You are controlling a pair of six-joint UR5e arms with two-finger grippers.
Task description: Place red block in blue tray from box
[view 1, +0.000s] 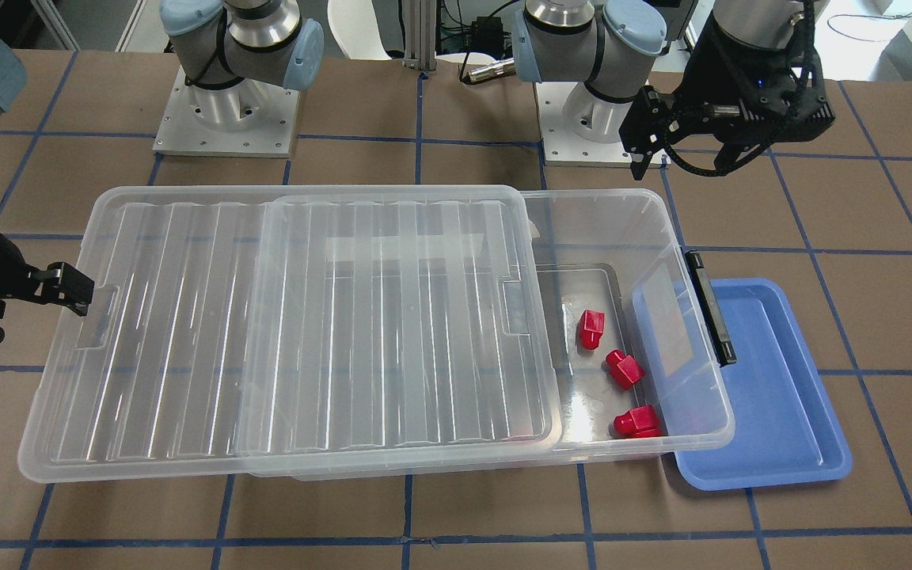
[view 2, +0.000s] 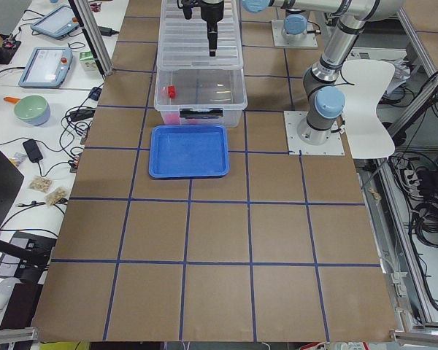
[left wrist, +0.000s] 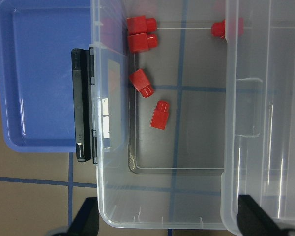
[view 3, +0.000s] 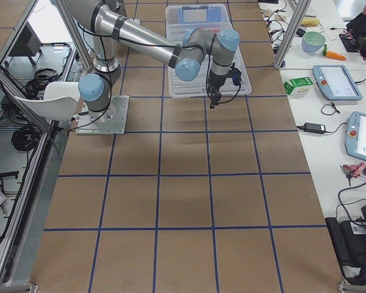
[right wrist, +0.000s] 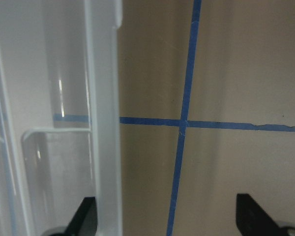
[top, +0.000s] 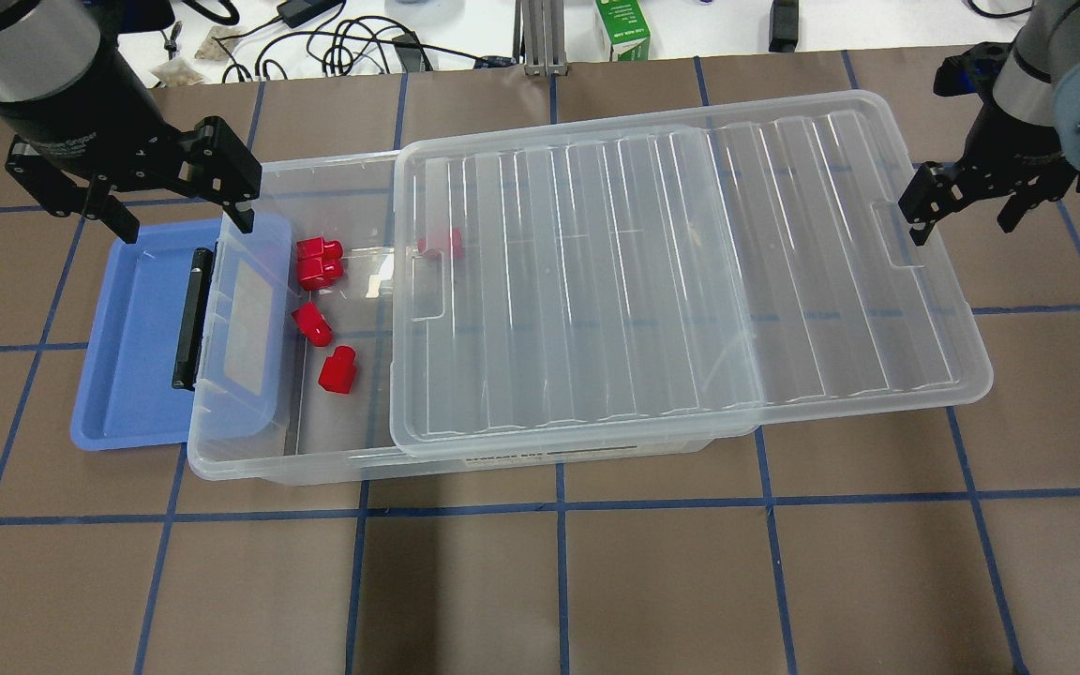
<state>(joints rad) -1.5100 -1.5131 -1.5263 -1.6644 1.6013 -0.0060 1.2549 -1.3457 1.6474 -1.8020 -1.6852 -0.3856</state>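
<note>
step: take one red block out of the box. I think no block is in the blue tray yet.
red block (top: 337,368): it lies on the box floor at the open end, away from the walls and the other blocks. I think it is the easy one to take.
left gripper (top: 186,223): spread wide with nothing in it. It hangs high over the clip end of the box.
how to do it well: move over the block, turn so the fingers meet its flat sides, then go straight down. Squeeze gently, as shiny plastic may slip.
box (top: 334,464): a big clear bin on the table (top: 596,581).
blue tray (top: 127,375): it sits right beside the clip end of the box, with nothing in it.
lid (top: 671,281): it sits shifted to the other end and covers most of the box. Its edge is near the blocks, so keep the fingers off it.
middle block (top: 312,324): close by. Don't bump it.
far block (top: 320,272): it lies against the wall. The clear wall shows red mirror pictures, so don't grab those.
black clip (top: 191,319): it sits on the wall between the blocks and the tray. Lift the block over it.
right gripper (top: 962,220): fingers apart and holding nothing, at the far end of the lid.
green carton (top: 622,28): it is behind the table, out of the way.
</note>
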